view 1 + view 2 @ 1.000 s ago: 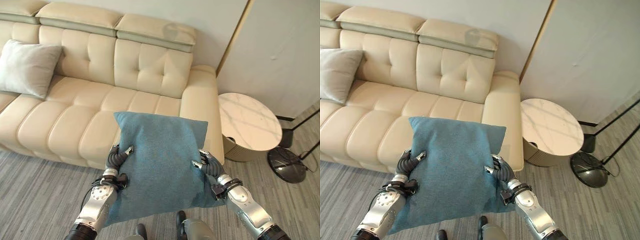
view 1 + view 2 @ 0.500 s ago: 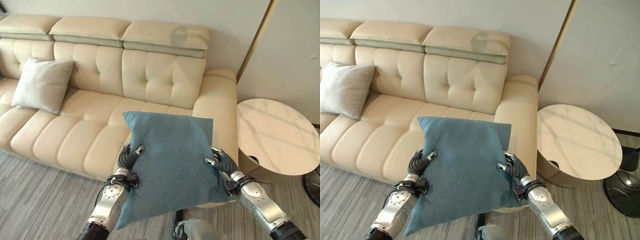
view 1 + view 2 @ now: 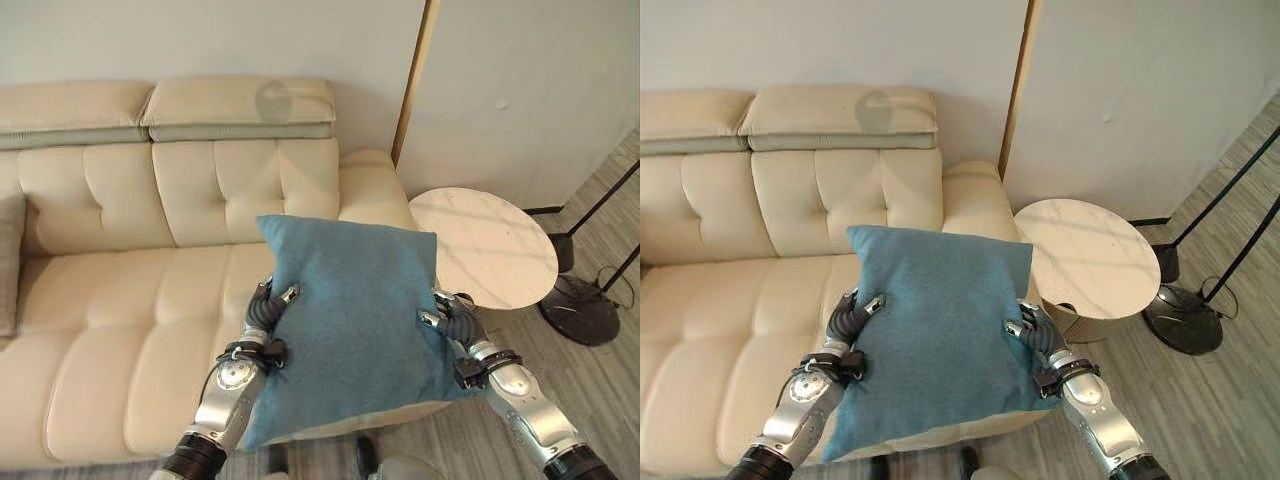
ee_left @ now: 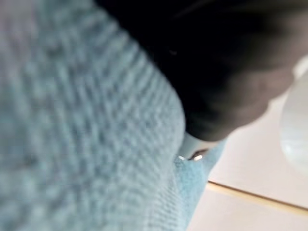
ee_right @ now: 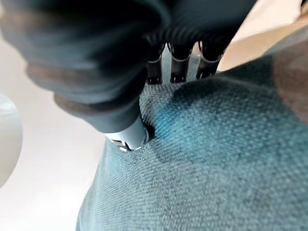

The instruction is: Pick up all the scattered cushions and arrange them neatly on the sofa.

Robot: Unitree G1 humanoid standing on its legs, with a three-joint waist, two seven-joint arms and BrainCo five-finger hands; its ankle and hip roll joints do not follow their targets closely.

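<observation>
A blue cushion (image 3: 352, 320) is held up in the air between both hands, in front of the right end of a cream sofa (image 3: 130, 300). The cushion faces the camera with its far edge raised and its near edge hanging lower, and it hides part of the sofa seat and the sofa's right armrest behind it.

The left hand (image 3: 262, 315) grips the cushion's left edge. Its thumb lies curled over the front of the fabric while its fingers go round behind the cushion, so it is clamped on the cloth. In the left wrist view the blue weave lies right against the hand's dark cover.

The right hand (image 3: 447, 318) grips the cushion's right edge in the same way, thumb on the front and fingers wrapped behind. In the right wrist view its thumb (image 5: 129, 138) presses a dent into the blue fabric and its fingers (image 5: 180, 62) reach over the cushion's edge, pinching it.

The sofa has tufted back panels and padded headrests along the far side, against a pale wall (image 3: 200, 40). At the far left edge of the left eye view, the edge of a grey cushion (image 3: 8, 262) rests on the sofa seat, well apart from the blue one.

Just right of the sofa's armrest stands a round side table (image 3: 485, 245) with a pale marbled top. Farther right, on the grey striped floor (image 3: 590, 370), sits the dark round base of a floor lamp (image 3: 577, 308).
</observation>
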